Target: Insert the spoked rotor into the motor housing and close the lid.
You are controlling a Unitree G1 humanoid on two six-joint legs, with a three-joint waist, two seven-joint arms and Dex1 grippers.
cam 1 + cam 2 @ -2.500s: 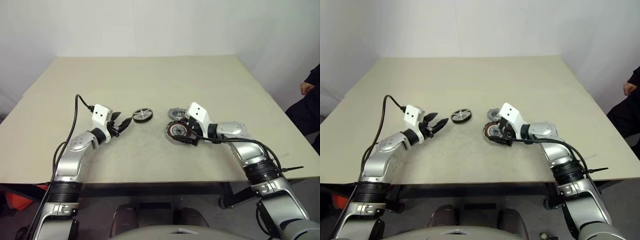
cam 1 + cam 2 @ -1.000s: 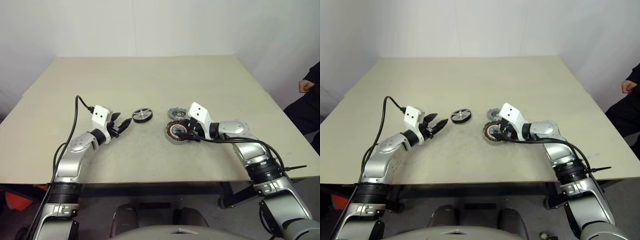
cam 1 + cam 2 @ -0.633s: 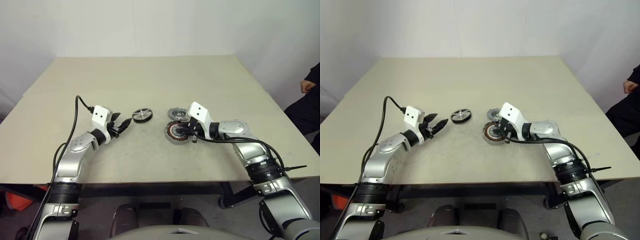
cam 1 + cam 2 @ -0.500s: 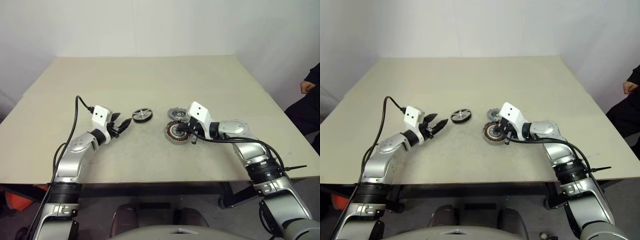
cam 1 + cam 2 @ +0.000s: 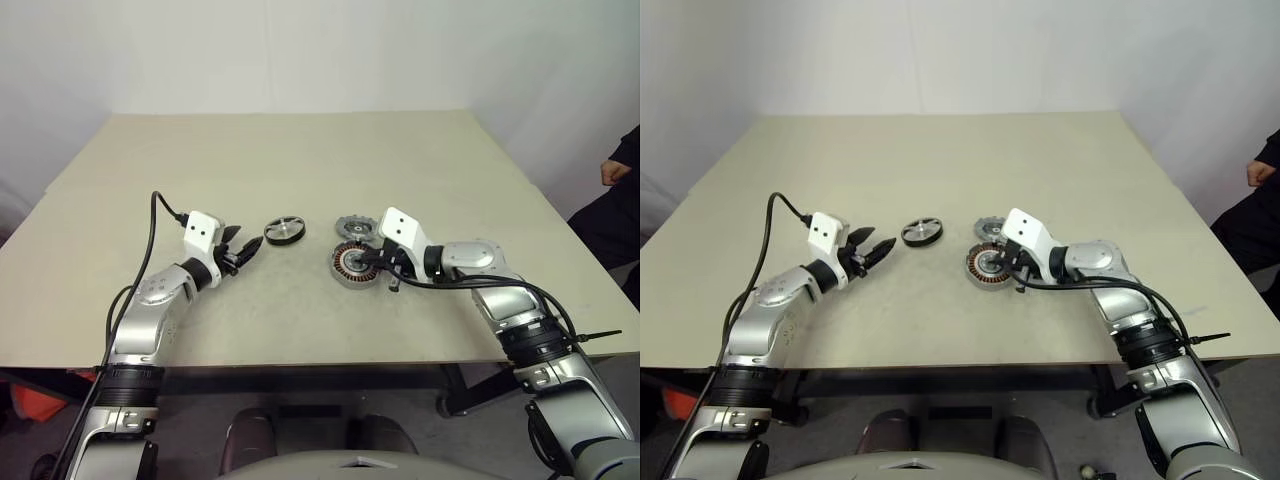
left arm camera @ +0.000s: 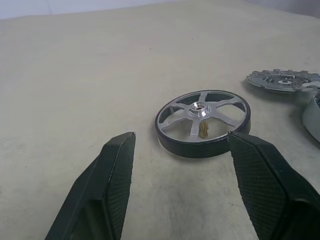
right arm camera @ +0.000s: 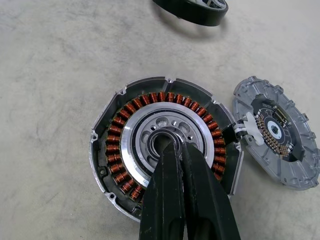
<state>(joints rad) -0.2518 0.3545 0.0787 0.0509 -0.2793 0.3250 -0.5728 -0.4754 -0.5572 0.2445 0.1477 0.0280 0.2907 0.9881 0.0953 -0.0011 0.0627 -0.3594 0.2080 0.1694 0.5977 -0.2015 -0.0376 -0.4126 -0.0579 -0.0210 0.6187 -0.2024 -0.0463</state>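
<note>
The spoked rotor (image 5: 285,229) lies flat on the table, shiny silver with a dark rim. My left gripper (image 5: 245,246) hovers open just to its left, and in the left wrist view the rotor (image 6: 202,122) sits just ahead of the two spread fingers (image 6: 112,185). The motor housing (image 7: 150,125), with its copper windings facing up, rests right of the rotor. My right gripper (image 7: 174,146) is shut, its joined tips over the housing's central hole with nothing between them. The lid (image 7: 277,137) lies flat beside the housing (image 5: 352,266), at its far side.
The beige table (image 5: 300,160) stretches wide behind and around the parts. A person's dark sleeve and hand (image 5: 618,168) show past the table's right edge. A black cable (image 5: 150,235) runs along my left arm.
My right gripper, open astride the housing a second ago, has shut, its fingers now together over the housing's centre. The left arm and the parts have stayed put.
</note>
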